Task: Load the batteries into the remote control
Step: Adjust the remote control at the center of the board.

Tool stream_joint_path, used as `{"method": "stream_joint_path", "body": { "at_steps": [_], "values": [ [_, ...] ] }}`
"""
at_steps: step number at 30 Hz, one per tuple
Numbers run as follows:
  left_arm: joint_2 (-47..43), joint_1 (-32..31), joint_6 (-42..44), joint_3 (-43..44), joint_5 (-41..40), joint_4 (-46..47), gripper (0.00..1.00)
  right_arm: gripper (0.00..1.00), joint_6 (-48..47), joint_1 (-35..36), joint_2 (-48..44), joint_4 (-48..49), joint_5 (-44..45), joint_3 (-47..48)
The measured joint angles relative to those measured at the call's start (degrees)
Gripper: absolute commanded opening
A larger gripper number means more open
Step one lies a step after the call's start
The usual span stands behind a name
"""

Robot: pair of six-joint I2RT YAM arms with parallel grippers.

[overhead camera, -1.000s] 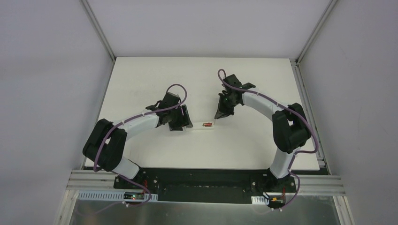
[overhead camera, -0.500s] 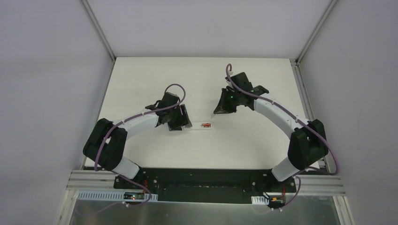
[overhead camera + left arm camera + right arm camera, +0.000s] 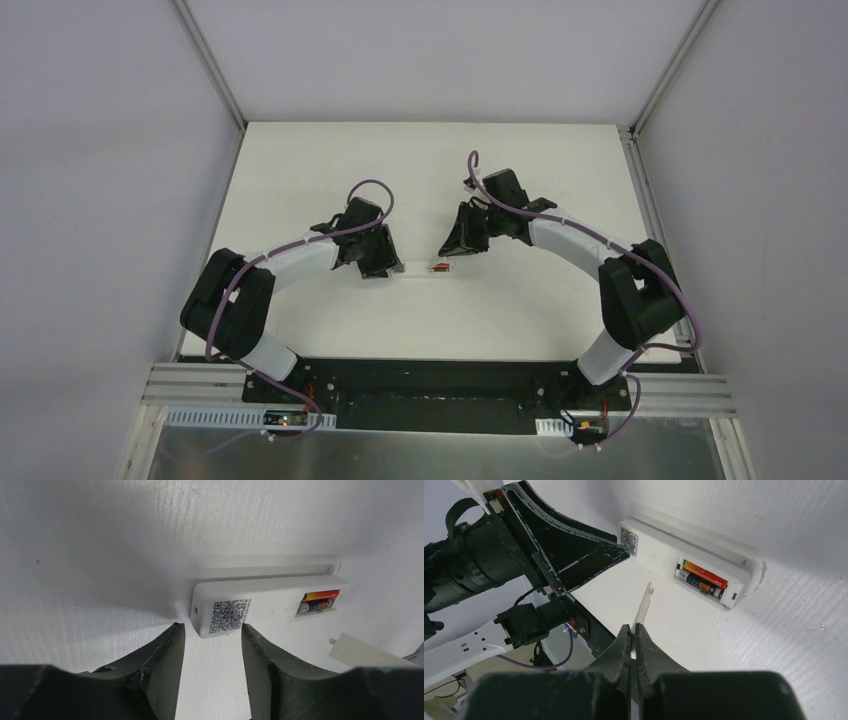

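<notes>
a white table [image 3: 300, 170] is seen enclosed by pale grey walls and an aluminium frame, with 2 arms reaching inward from the near edge. the remote control [image 3: 265, 602] is laid flat near the middle of the table, back side up, between the 2 grippers. a qr code label [image 3: 230, 615] is shown at the end nearer the left arm, and the battery compartment [image 3: 704, 580] at the opposite end is uncovered. 2 batteries are seated side by side in that compartment: a red-orange battery [image 3: 321, 595] and a dark battery [image 3: 316, 606] with an orange band. the left gripper [image 3: 212, 630] is held low over the table with its fingers [image 3: 165, 650] spread moderately, the gap lined up with the label end of the remote control. nothing is gripped by it, and whether its tips touch the remote control cannot be told. the right gripper [image 3: 633, 630] is closed tightly on a thin white battery cover [image 3: 643, 607], which is pinched at 1 end. the cover's free end, with a small tab, is pointed toward the side of the remote control near the open compartment, and a gap is visible between them. whether that free end rests on the table cannot be told.
</notes>
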Motion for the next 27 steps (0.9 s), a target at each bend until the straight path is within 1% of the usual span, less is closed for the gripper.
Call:
{"method": "stream_joint_path", "body": {
  "at_steps": [3, 9, 16, 23, 27],
  "values": [
    [0.9, 0.0, 0.1, 0.0, -0.2, 0.0, 0.41, 0.00, 0.3, -0.1, 1.3, 1.9, -0.5, -0.3],
    [1.5, 0.4, 0.1, 0.0, -0.2, 0.0, 0.41, 0.00, 1.5, -0.9, 3.2, 4.5, -1.0, -1.6],
    [1.6, 0.4, 0.1, 0.0, -0.2, 0.0, 0.43, 0.00, 2.1, -2.4, 5.0, 5.5, -1.5, -2.0],
    [1.6, 0.4, 0.1, 0.0, -0.2, 0.0, 0.50, 0.00, 3.2, -2.9, 5.7, 7.5, -3.7, -3.4],
    [1.6, 0.4, 0.1, 0.0, -0.2, 0.0, 0.51, 0.00, 4.6, -3.1, 5.9, 9.2, -5.0, -4.6]
  ]
}}
